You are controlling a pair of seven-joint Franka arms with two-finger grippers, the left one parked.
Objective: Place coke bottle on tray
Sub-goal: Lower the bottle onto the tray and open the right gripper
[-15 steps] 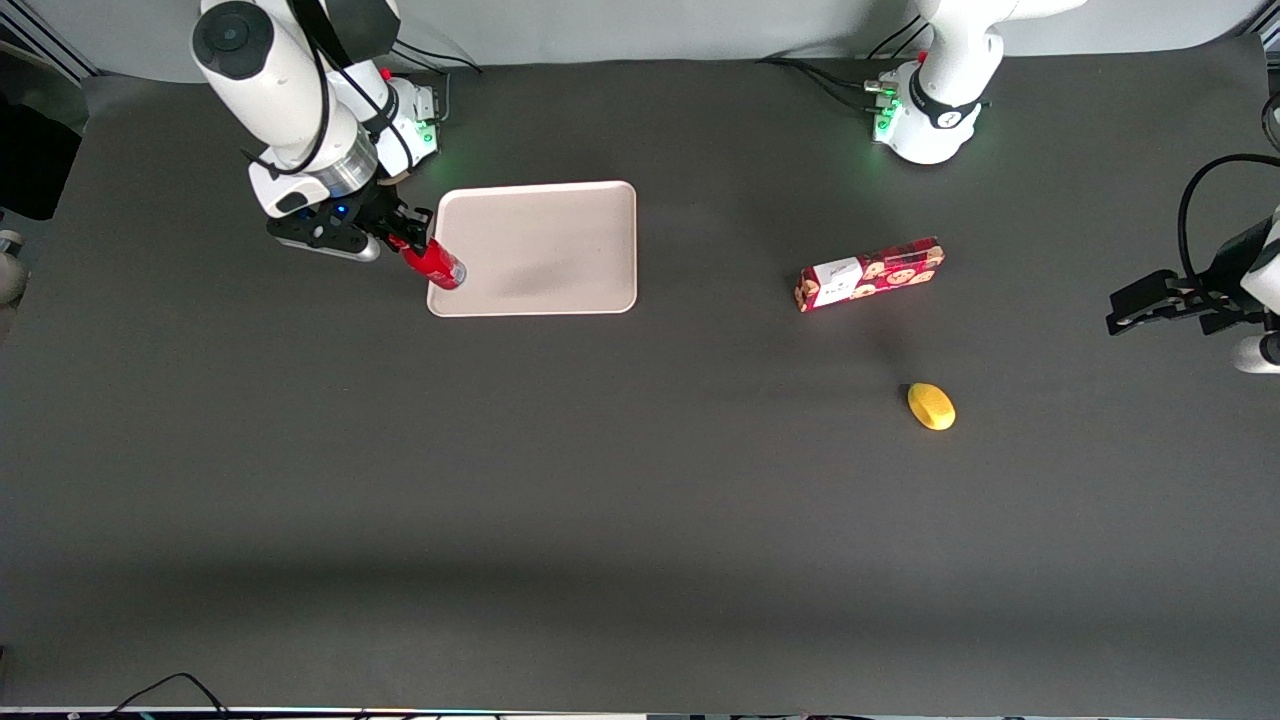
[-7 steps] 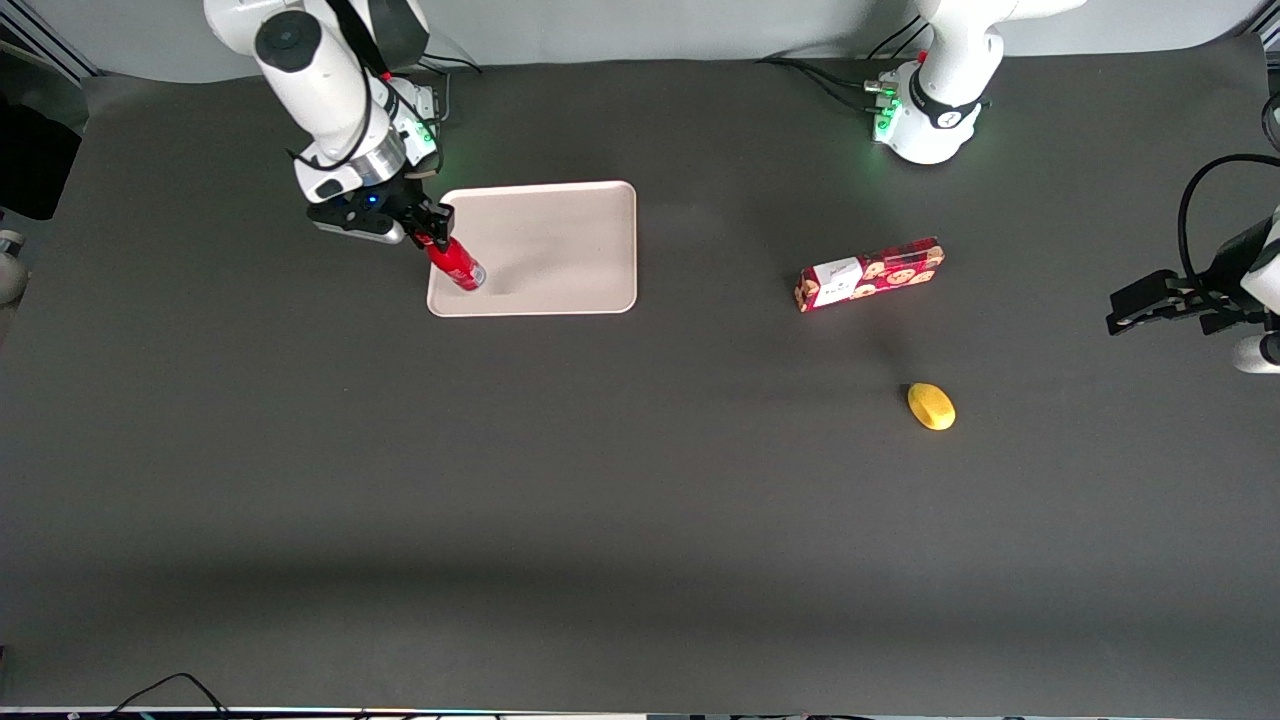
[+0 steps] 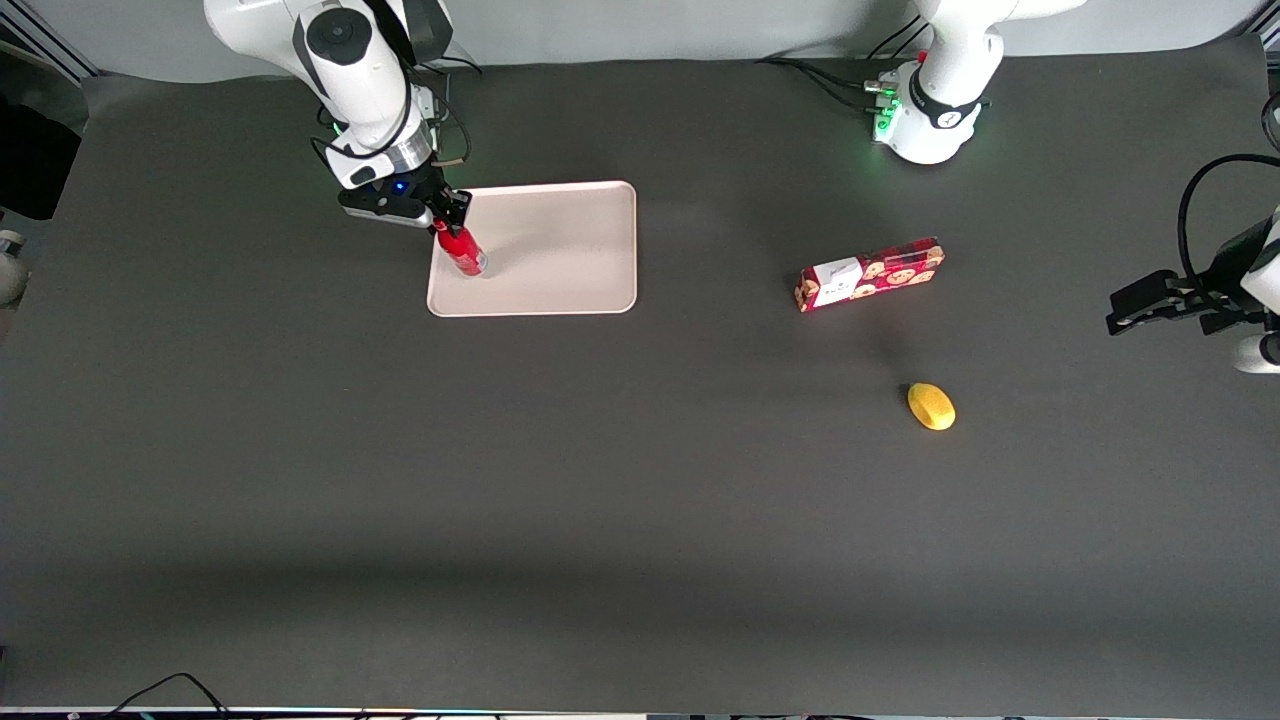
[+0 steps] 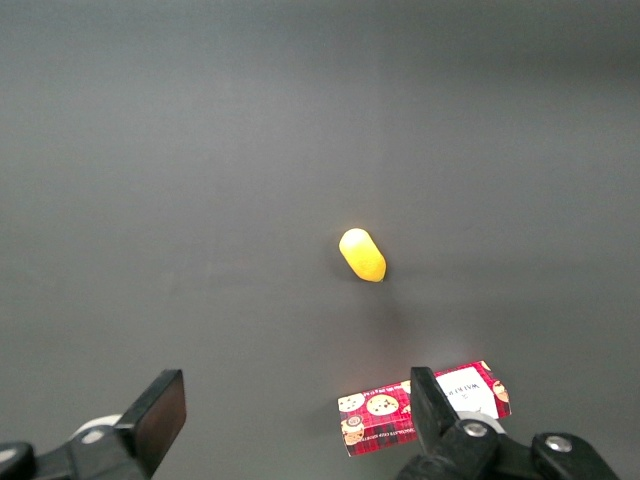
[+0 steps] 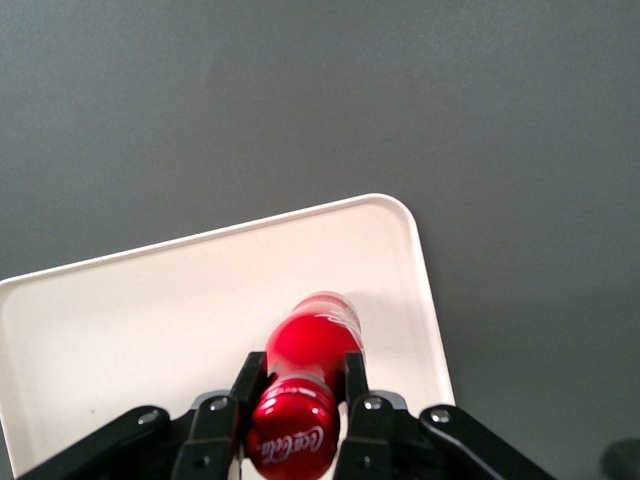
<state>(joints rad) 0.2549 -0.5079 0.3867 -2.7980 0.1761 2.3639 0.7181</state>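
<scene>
My hand is clamped on the neck of the coke bottle. The bottle's long axis is near upright, base hanging directly below my fingers. Base sits over the tray, inside the rim at the working arm's end; contact unclear. Judged next: straight down, release.

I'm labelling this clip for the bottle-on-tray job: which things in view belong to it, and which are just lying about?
Part of the job:
- coke bottle, held over the tray's end nearest the working arm
- tray
- gripper, shut on the bottle's neck

Just lying about:
- red cookie box, toward the parked arm's end
- yellow lemon-like object, nearer the front camera
</scene>
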